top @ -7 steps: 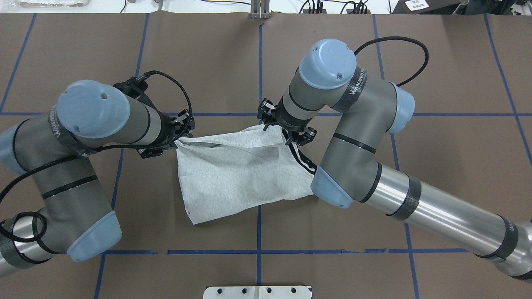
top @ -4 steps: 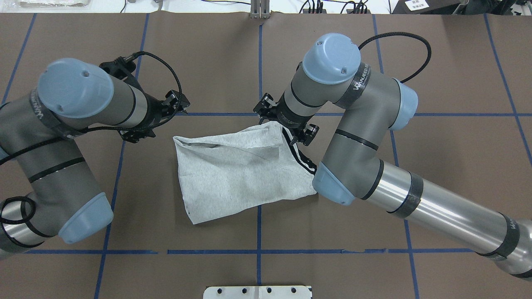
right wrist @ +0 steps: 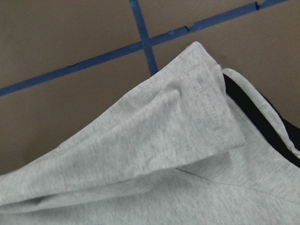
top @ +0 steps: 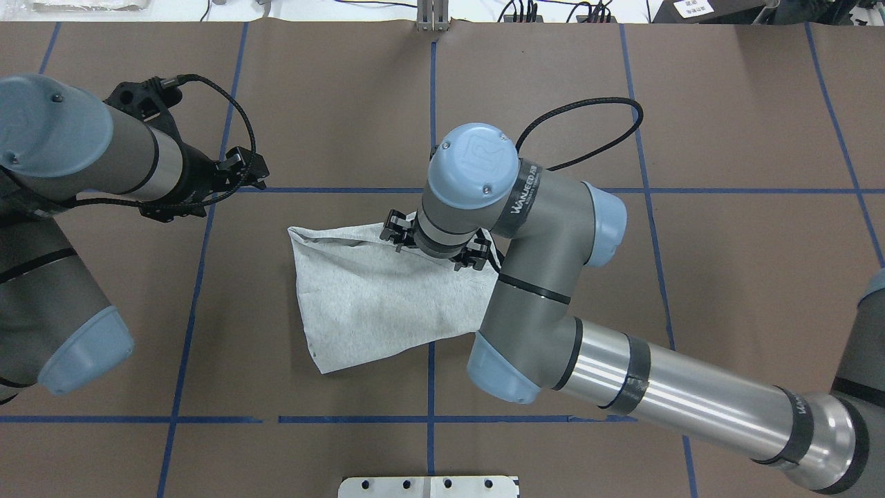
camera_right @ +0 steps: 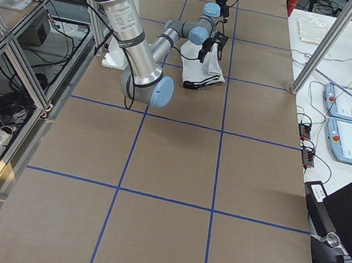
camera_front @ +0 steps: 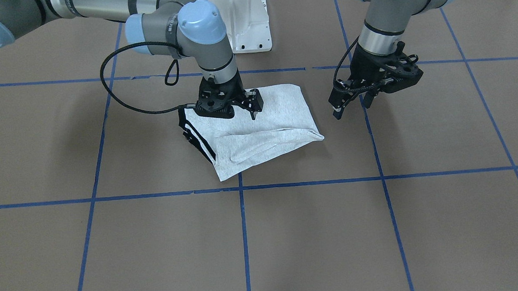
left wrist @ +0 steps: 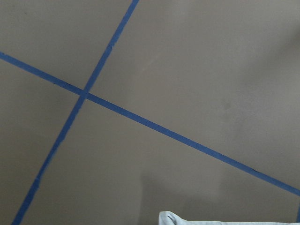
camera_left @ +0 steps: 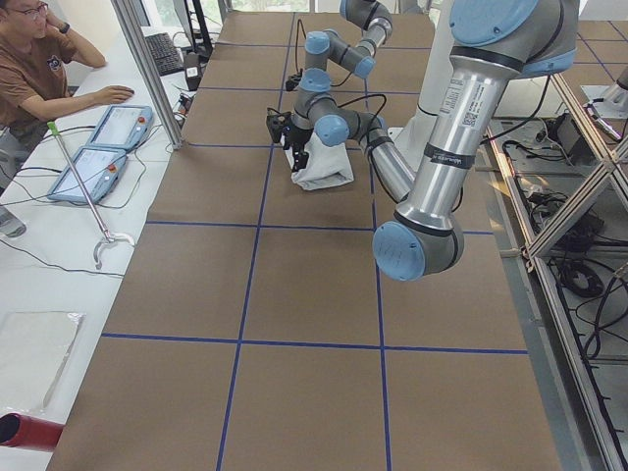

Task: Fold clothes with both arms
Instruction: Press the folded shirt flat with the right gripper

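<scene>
1. A wide table (top: 726, 104) covered in brown paper fills the room's middle. Blue tape lines (top: 431, 104) mark it into big squares, and a white pedestal (camera_front: 247, 28) stands at the robot's edge of the surface.
2. The grey T-shirt (top: 366, 297) lies folded into a rough, uneven rectangle near the middle of the surface, well away from every edge. Most of it sits on the robot's left of the centre tape line.
3. A loose flap lies across the top of the shirt, and its black stripes (camera_front: 197, 141) show along the edge on the robot's right.
4. One corner of the shirt points at a tape crossing on the operators' side, near it but not touching.
5. The right arm (top: 664, 394) reaches in and bends over the shirt. The right gripper (camera_front: 245, 110) points down well above the cloth near the striped edge. Its fingers are spread and grip no cloth.
6. The left arm (top: 69, 145) is off to its own side. The left gripper (camera_front: 351, 106) hangs above bare paper, apart from the shirt, with its fingers spread and nothing between them.
7. The left wrist view takes in a tape crossing and only a corner of the shirt at its bottom edge.
8. A person (camera_left: 39, 69) sits at a white bench along the far edge.
</scene>
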Available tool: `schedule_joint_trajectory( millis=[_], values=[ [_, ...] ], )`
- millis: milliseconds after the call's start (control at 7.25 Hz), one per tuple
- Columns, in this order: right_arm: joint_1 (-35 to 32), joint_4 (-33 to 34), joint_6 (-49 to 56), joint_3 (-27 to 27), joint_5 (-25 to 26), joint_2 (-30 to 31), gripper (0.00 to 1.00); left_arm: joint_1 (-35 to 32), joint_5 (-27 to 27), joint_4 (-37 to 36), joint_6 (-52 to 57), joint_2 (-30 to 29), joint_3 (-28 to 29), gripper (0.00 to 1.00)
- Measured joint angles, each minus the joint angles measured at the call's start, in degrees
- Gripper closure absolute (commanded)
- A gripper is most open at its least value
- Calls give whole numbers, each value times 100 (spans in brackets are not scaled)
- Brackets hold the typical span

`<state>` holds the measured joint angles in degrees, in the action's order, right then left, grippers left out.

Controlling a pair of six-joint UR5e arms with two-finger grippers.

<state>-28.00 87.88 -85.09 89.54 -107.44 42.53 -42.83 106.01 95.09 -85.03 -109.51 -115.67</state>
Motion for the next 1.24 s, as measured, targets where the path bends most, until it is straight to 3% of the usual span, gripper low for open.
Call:
schedule_joint_trajectory(
  millis=[552, 1241],
  values=[
    [131, 333, 1258, -1477, 169, -979, 0, -199, 103, -2, 133, 35, -32, 0],
    [128, -430, 1466, -2268, 382, -1150, 0, -638, 289, -9, 769, 187, -35, 0]
  ],
)
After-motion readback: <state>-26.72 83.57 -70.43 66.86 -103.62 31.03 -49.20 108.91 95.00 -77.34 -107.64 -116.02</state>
